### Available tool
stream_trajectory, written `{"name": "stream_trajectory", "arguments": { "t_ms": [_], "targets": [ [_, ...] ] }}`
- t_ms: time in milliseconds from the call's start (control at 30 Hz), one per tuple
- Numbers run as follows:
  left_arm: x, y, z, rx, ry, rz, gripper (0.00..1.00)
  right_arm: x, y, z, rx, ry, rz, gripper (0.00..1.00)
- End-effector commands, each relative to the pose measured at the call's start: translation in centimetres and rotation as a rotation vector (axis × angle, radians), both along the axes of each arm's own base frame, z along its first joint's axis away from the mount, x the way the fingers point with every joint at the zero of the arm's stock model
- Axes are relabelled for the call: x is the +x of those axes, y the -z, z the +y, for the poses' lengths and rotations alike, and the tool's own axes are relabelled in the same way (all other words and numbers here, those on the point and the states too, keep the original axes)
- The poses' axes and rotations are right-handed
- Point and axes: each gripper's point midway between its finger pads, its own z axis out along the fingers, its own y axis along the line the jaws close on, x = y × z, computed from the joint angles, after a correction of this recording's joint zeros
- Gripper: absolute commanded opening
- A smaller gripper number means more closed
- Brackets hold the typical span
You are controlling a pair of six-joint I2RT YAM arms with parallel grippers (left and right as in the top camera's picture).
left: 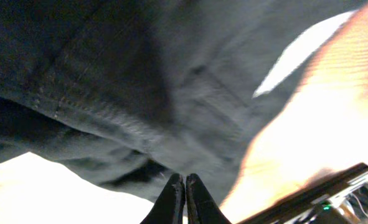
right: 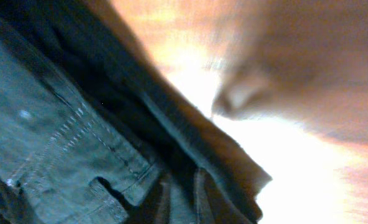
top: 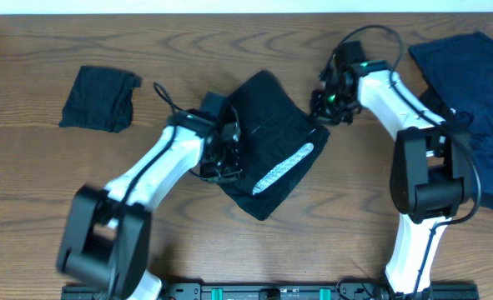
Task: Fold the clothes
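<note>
Wood-grained and smooth, the table [top: 254, 258] lets cloth slide, so the fold in hand on the large black garment [top: 271, 125] at its middle likely goes best with each edge laid flat and corners squared before release. The navy garment [top: 471, 58] lies rumpled at the right edge and a small black piece [top: 100, 98] sits as a neat rectangle far left; the big one is heavy stitched weave with a pale strip [top: 284, 167] near its lower fold. The left gripper [left: 185, 186] is at its left edge, fingertips pressed together; the right gripper [top: 329, 100] is at its upper right corner, jaws too blurred to judge.
</note>
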Motion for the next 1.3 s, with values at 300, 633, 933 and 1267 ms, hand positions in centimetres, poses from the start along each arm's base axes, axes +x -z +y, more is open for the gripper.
{"name": "stream_trajectory", "arguments": {
  "t_ms": [300,633,933,1267],
  "targets": [
    [1.7,-0.5,-1.2,-0.024,-0.009,-0.069,0.09,2.0,-2.0,-7.5,-0.177,0.090,-0.077,0.99],
    [-1.0,5.2,-1.3,0.095,0.025,0.118,0.06,2.0,-2.0,-7.5,-0.179,0.090,-0.080,0.99],
    [-1.4,6.8,9.1,0.560,0.029,0.119,0.06,2.0,-2.0,-7.5,-0.179,0.090,-0.080,0.99],
    [1.4,3.8,12.7,0.594,-0.104,0.077,0.06,2.0,-2.0,-7.5,-0.179,0.088,-0.081,0.99]
  ]
}}
